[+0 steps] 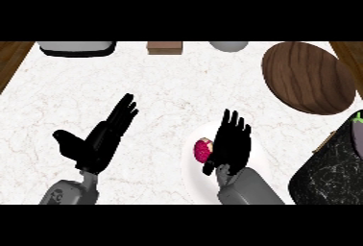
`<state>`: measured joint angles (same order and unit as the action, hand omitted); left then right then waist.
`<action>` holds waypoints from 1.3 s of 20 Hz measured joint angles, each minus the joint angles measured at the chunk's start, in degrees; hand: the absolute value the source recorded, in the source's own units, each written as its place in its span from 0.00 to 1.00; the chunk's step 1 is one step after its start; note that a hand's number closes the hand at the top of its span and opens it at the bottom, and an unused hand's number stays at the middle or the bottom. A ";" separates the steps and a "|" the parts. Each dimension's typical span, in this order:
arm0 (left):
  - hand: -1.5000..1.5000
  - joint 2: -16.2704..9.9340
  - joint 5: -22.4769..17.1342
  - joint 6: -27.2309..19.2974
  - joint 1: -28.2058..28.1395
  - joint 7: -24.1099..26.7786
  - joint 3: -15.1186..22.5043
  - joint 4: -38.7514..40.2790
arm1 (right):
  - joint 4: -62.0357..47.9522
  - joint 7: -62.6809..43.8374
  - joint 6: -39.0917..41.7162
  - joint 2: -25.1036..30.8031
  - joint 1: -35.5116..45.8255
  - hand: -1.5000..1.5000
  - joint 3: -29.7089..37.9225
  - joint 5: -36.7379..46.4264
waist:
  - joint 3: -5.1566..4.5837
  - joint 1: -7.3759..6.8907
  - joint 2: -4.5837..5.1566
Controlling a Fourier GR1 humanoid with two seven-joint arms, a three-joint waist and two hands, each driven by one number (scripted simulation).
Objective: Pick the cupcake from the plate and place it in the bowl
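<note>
A cupcake [203, 149] with pink frosting sits on a white plate [189, 163] near the counter's front, right of centre. My right hand [231, 144] hovers over the plate just right of the cupcake, fingers straight and pointing away, thumb [211, 168] below the cupcake; it hides much of the plate. My left hand [99, 139] is open at the lower left, fingers up, resting apart from everything. A dark marbled board lies at the lower right edge, partly cut off.
A round wooden board [308, 77] lies at the back right. At the far edge sit a grey-and-black appliance [77, 48], a small brown block [164, 47] and a grey rounded object [228, 45]. An eggplant [356, 132] shows at the right edge.
</note>
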<state>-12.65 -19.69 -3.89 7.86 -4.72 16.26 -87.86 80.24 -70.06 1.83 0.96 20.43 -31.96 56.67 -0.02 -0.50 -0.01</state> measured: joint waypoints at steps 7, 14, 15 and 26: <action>0.50 1.34 1.27 -0.23 -0.09 -0.25 0.01 -0.02 | -4.93 1.69 -2.84 -0.11 0.03 1.00 0.23 -0.10 | 0.01 0.06 0.03; 0.50 1.93 2.02 1.18 -1.28 -0.66 -1.05 -1.08 | -8.81 4.97 -6.19 -0.25 1.79 1.00 0.29 0.94 | -0.16 0.15 -0.36; 0.50 2.09 2.19 1.18 -1.40 -0.84 -1.16 -1.34 | -8.65 5.00 -6.63 -0.24 1.44 1.00 -0.53 1.07 | -0.20 0.17 -0.46; 0.50 3.46 3.06 2.35 0.21 -3.36 -3.39 -1.43 | -11.24 5.55 -6.83 -0.16 4.72 1.00 -1.59 3.29 | -0.24 0.30 -0.43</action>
<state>-9.19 -16.63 -1.54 8.07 -8.08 12.87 -89.30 69.00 -64.52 -5.00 0.80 25.15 -33.55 59.96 -0.26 -0.20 -0.44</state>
